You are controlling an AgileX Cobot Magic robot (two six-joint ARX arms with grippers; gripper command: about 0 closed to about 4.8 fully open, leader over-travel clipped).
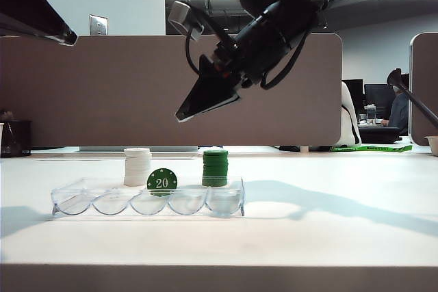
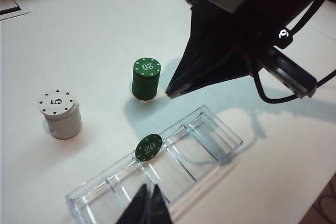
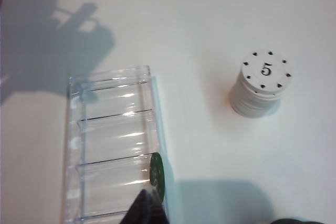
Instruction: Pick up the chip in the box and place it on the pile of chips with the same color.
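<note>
The green chip (image 1: 162,182) marked "20" stands on edge in the middle slot of the clear box (image 1: 75,203). Behind the box stands the dark green pile of chips (image 1: 215,167). My right gripper (image 1: 181,117) hangs shut and empty well above the box, tips pointing down toward the chip. In the right wrist view its shut tips (image 3: 144,195) sit just before the chip (image 3: 157,177), which is seen edge-on. My left gripper (image 1: 68,35) is high at the far left; its tips (image 2: 148,188) are shut over the box (image 2: 210,135), holding nothing. The chip (image 2: 148,147) and pile (image 2: 146,78) show there too.
A white stack (image 1: 137,166) of "5" chips stands behind the box, left of the green pile, and also shows as the white stack (image 3: 262,85) beside the box (image 3: 110,114). The table's front edge runs close below the box. A partition wall stands behind the table.
</note>
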